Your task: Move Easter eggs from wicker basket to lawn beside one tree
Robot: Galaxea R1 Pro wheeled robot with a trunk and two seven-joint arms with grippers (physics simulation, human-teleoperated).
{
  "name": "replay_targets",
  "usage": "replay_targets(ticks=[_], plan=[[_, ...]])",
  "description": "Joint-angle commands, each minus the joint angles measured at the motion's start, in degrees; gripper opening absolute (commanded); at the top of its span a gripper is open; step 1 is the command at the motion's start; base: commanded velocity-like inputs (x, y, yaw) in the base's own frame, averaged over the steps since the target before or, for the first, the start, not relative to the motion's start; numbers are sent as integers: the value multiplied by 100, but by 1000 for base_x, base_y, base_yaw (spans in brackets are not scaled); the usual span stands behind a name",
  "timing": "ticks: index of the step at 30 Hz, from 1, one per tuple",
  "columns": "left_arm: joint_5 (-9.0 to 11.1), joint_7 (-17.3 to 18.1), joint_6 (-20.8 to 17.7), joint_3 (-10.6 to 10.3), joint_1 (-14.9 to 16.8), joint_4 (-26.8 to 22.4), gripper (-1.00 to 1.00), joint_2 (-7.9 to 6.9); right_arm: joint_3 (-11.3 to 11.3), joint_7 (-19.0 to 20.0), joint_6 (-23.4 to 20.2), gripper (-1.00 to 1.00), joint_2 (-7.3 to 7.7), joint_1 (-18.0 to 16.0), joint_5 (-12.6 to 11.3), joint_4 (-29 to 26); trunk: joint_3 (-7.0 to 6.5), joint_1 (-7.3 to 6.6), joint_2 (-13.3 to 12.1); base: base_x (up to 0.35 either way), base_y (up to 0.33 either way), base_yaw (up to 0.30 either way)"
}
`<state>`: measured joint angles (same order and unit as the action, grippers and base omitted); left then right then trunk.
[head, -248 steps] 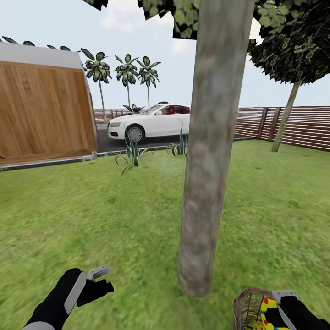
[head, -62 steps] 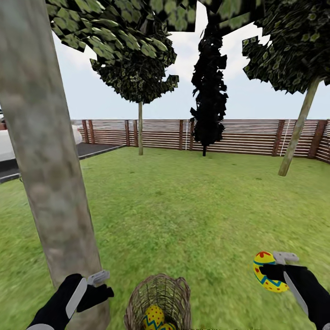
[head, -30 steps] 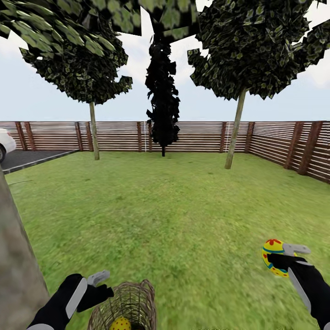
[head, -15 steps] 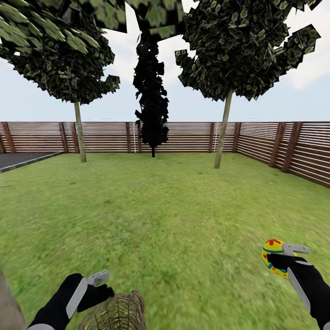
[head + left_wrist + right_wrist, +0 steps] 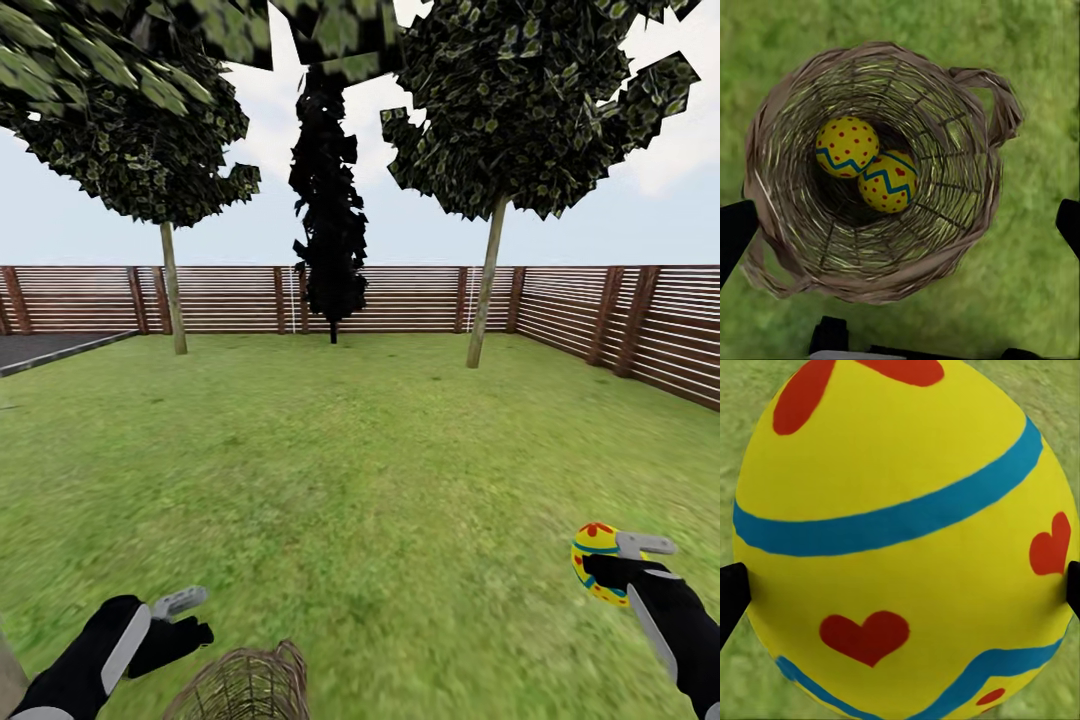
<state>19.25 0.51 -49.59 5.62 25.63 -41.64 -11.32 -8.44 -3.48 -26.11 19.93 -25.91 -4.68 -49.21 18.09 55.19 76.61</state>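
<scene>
Both grippers are seen low in the head view: the left gripper (image 5: 190, 615) is held at the near left, just above and left of the wicker basket (image 5: 245, 685), whose rim is cut off by the near edge, and its fingers appear parted with nothing between them. At the near right, the right gripper (image 5: 610, 565) is closed around a yellow egg (image 5: 592, 560) marked with a red flower and a teal band, held above the lawn (image 5: 380, 450) and well apart from the basket. Far across the grass, two thin-trunked trees (image 5: 490, 280), a dark cypress (image 5: 328, 220) and a brown slatted fence (image 5: 400, 298) are seen. From the left wrist view, the basket (image 5: 975, 247) is looked into from straight above; two eggs (image 5: 847, 145) with red dots and blue zigzags lie touching each other at its bottom, between the widely spread dark fingertips (image 5: 735, 232), which are clear of the rim. From the right wrist view, the held egg (image 5: 904, 540), with red hearts and blue bands, is pinched at its two sides by the dark fingertips (image 5: 731, 589), with grass blurred behind.
</scene>
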Motion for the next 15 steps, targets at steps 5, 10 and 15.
replay_targets(ticks=[5, 10, 15], plan=[[-26, 333, -51, 18, 4, -3, 100, -85, 9, -30, -26, -100, 2, -2, -41, -1, 8, 2, 4, 183, -278, 0], [-34, 338, -60, 17, 4, -4, 100, -121, 25, -36, -26, -100, -14, -2, -29, 15, 8, 2, 4, 193, -266, 0], [-283, 344, -71, 18, 4, -1, 100, -575, 28, -39, -26, -100, -107, -2, -25, 25, 8, 2, 4, 29, -40, 0]])
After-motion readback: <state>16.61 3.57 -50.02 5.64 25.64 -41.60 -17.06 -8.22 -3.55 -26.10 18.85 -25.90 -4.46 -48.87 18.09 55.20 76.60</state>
